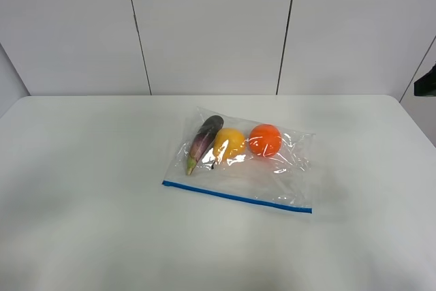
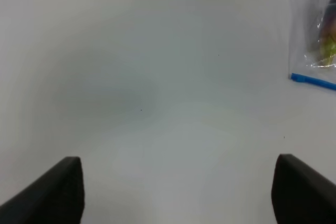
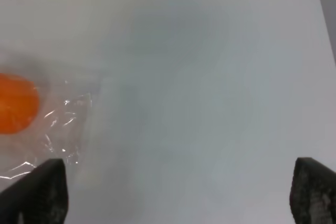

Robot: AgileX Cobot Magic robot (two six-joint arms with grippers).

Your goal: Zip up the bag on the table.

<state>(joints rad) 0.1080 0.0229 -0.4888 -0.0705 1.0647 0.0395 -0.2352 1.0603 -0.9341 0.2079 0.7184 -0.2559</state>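
The clear bag point(image 1: 240, 161) lies flat on my white table point(image 1: 88, 189), a little right of the middle of the high view. Its blue zipper strip point(image 1: 237, 197) runs along the near edge of the bag, slanting down toward the right. Inside, side by side along the far part of the bag, I see a purple eggplant point(image 1: 203, 142) on the left, a yellow fruit point(image 1: 229, 143) in the middle and an orange point(image 1: 265, 140) on the right. The eggplant is tilted, with its dark end pointing up and away. The yellow fruit is just beside the eggplant, and I cannot tell if they touch. I can see only a dark bit of my right arm in the high view, at the right edge. In my left wrist view, my left gripper point(image 2: 178, 192) has its two dark fingers point(image 2: 52, 190) far apart, with only bare table between them; a corner of the bag and one end of the blue strip show at the right edge of that picture. In my right wrist view, my right gripper point(image 3: 178, 195) is spread wide too and holds nothing, and the orange inside the crinkly plastic shows at the left edge.
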